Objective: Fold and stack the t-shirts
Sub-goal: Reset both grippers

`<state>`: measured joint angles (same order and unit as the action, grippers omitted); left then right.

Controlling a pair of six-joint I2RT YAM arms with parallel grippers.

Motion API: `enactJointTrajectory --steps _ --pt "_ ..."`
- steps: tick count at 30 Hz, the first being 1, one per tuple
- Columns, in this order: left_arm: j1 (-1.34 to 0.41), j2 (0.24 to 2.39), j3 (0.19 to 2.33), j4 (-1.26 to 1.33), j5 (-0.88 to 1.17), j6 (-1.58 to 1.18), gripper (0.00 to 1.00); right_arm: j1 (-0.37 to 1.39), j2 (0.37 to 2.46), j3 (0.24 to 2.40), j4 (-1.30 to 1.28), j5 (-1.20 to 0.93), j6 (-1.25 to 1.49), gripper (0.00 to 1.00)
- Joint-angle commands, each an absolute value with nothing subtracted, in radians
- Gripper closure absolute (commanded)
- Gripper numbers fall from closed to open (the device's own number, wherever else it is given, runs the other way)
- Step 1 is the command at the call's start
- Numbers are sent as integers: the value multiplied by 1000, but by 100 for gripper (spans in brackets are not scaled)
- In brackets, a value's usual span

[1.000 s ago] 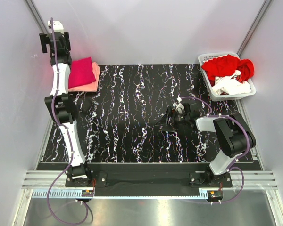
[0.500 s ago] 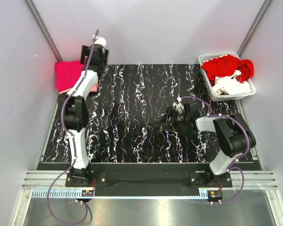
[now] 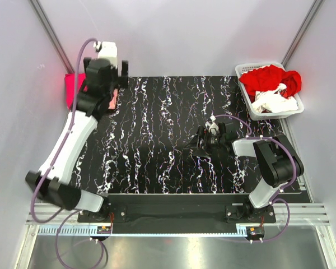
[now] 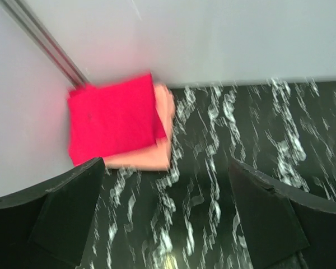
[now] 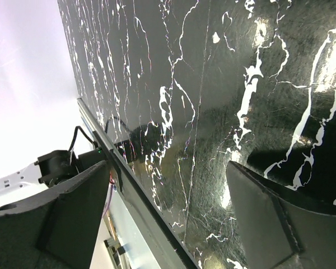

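A robot lab test cell: plain white walls [image 3: 201, 33] enclose a black marbled bench [image 3: 151, 145], two bolted-down arms [image 3: 73, 134] and aluminium rails [image 3: 173, 213].

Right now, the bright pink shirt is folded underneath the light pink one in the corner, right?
Not quite. The bright pink shirt lies on top of the light pink one, not underneath it. The left wrist view shows this. Both are folded and in the corner, as you said.

Right pincer [image 5: 165, 168] (jaws apart) over marbled table [image 5: 213, 84]
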<state>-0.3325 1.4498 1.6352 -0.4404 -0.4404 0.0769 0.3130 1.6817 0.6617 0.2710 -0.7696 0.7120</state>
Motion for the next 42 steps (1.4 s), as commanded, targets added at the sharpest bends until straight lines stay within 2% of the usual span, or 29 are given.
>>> enactJointTrajectory --steps 1,5,10,15,22,27,42 --pt "-344 1279 1469 -539 -270 -84 1 308 1649 678 273 -762 695 5" --pt "-344 1091 1179 -474 -71 -155 1 308 1625 669 265 -747 693 0" --pt "-342 1006 1036 -618 -12 -285 1 318 1620 680 238 -729 686 0" --pt "-342 963 884 -638 40 -307 1 319 1628 689 227 -729 686 0" --pt "-342 950 943 -775 -101 -322 1 319 1637 698 218 -735 684 0" --pt "-354 862 874 -735 -51 -325 1 319 1641 701 218 -739 686 0" --pt "-354 888 891 -721 -11 -314 1 342 1649 733 164 -713 667 0"
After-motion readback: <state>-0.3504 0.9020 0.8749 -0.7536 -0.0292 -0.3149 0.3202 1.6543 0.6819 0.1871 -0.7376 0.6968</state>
